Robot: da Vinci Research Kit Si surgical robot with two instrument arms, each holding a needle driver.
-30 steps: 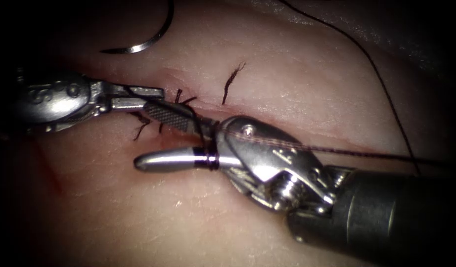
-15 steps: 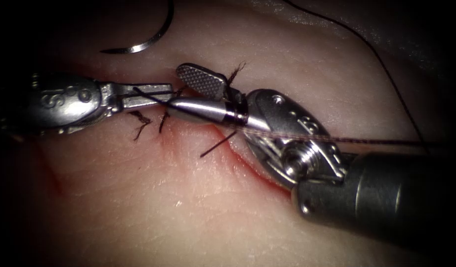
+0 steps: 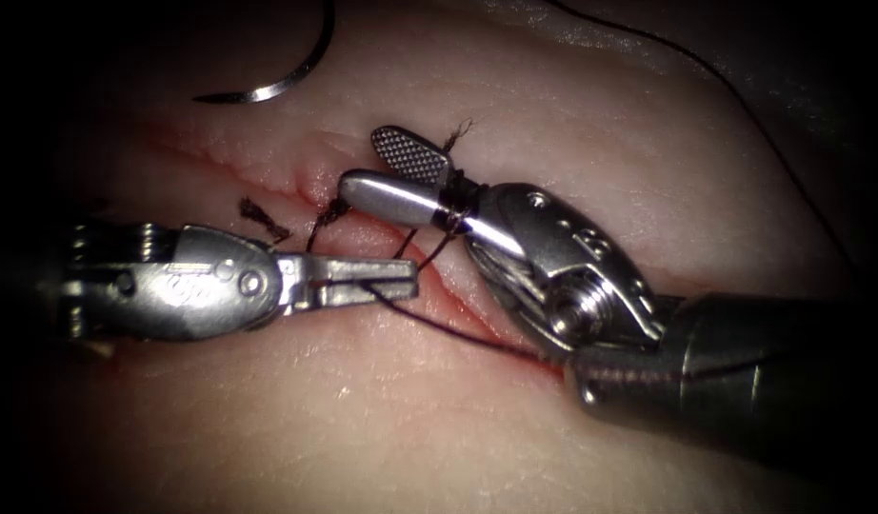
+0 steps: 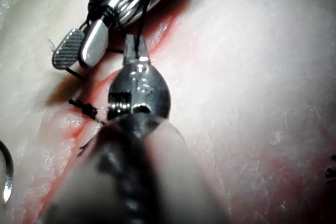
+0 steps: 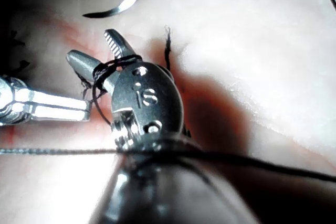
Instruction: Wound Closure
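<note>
Needle [image 3: 277,81] free on tissue [image 3: 268,419]; left hand [image 3: 401,278] pinches thread [image 3: 448,328]; right hand [image 3: 387,167] spread, thread looped round it.

Endoscope: above and in front of the cut [image 3: 268,176], fairly close. Wrist views: along each shaft, very near that cut; all share it.

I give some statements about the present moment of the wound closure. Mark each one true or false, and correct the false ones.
1. The needle lies free on the tissue. True.
2. The right tool has its jaws shut on the needle. False: they are open, with thread looped around them.
3. The left tool holds the thread. True.
4. The needle is stuck into the cut. False: it rests apart from the cut.
</note>
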